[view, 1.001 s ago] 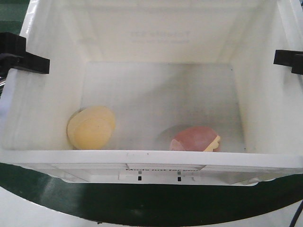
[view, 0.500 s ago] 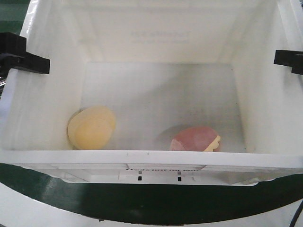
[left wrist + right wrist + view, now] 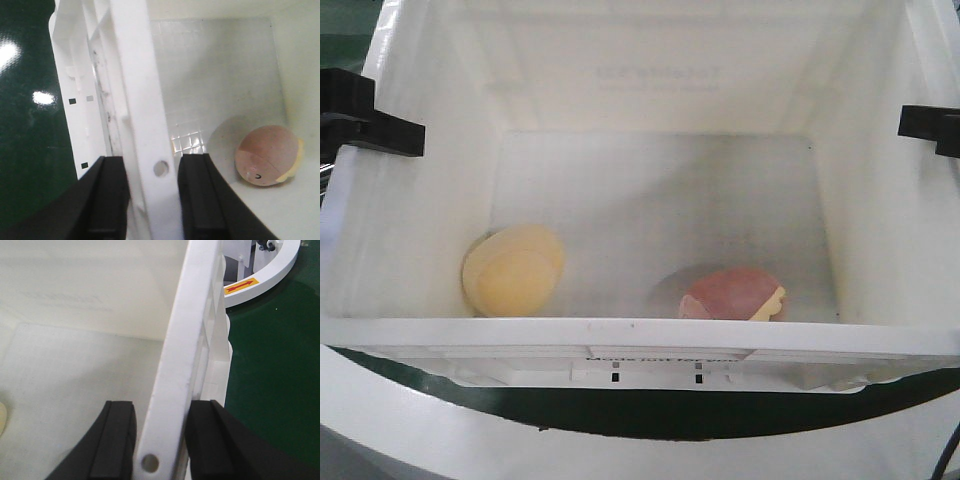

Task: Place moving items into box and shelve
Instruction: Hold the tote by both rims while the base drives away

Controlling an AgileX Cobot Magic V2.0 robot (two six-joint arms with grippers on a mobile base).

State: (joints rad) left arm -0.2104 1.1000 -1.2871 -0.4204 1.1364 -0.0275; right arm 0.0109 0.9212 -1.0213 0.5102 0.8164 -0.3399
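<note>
1. Status: loading reads as complete. Both moving items lie on the floor of the box [image 3: 640, 330], and nothing of theirs shows outside it.
2. Item positions, front view: the pale yellow toy [image 3: 513, 270] sits at 8 o'clock on the floor, close to the near wall. The pinkish-red toy [image 3: 732, 294] sits at 5 o'clock, also close to the near wall. The two are well apart and neither is held.
3. Grip, 9 o'clock side: the left hand [image 3: 152, 200] is clamped on the ribbed rim of the side wall, one finger inside the box and one outside, both pressed against the plastic.
4. Grip, 3 o'clock side: the right hand [image 3: 161, 440] is clamped the same way on the opposite side wall.
5. Step in hand: judged to be the carry toward the shelf, since both arms hold the box itself. Whether its base touches the green surface [image 3: 270, 390] cannot be told.
6. Next move, requirements:
   - Both arms should travel together at matched height and spacing, so the thin walls neither flex nor slip from the fingers.
   - The box should be kept level, because the rounded toys lie loose and would likely roll.
7. Limitation: no shelf appears in any view, so the direction of travel cannot be stated.
</note>
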